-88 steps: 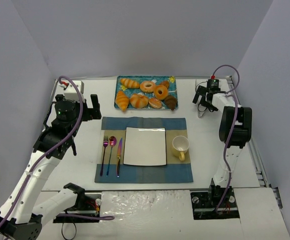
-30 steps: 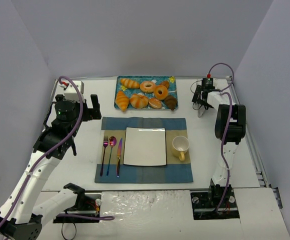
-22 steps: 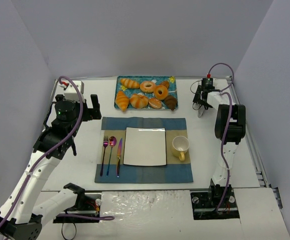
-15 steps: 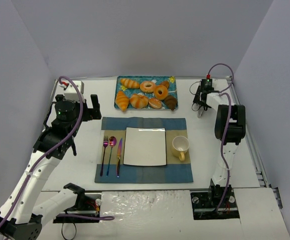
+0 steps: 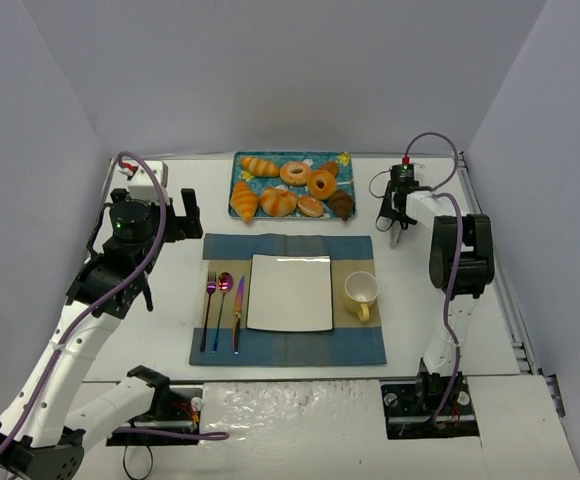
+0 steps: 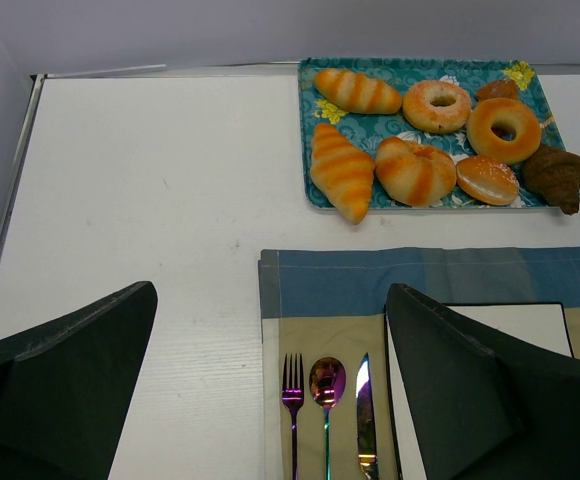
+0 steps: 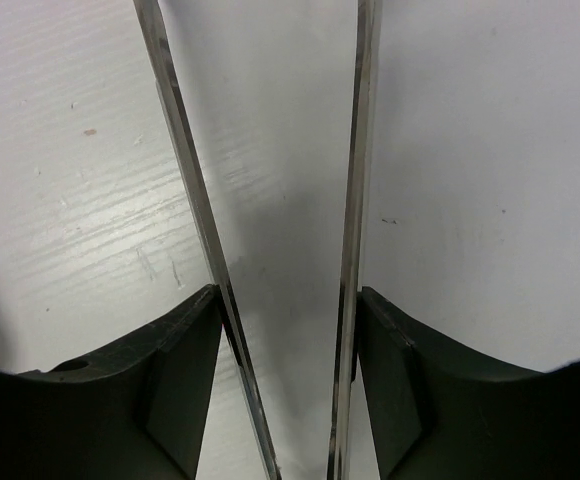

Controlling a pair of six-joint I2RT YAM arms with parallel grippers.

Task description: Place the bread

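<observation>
1. Right gripper holds metal tongs, thin arms moderately parted above bare surface.
2. Bread sits just left of it, on the tray corner nearest the gripper.
3. Likely best: swing left, straddle the bread's ridged middle, close gently, clear of the neighbouring bun.

place: robot lab | cue: plain grey walls, white table
</observation>
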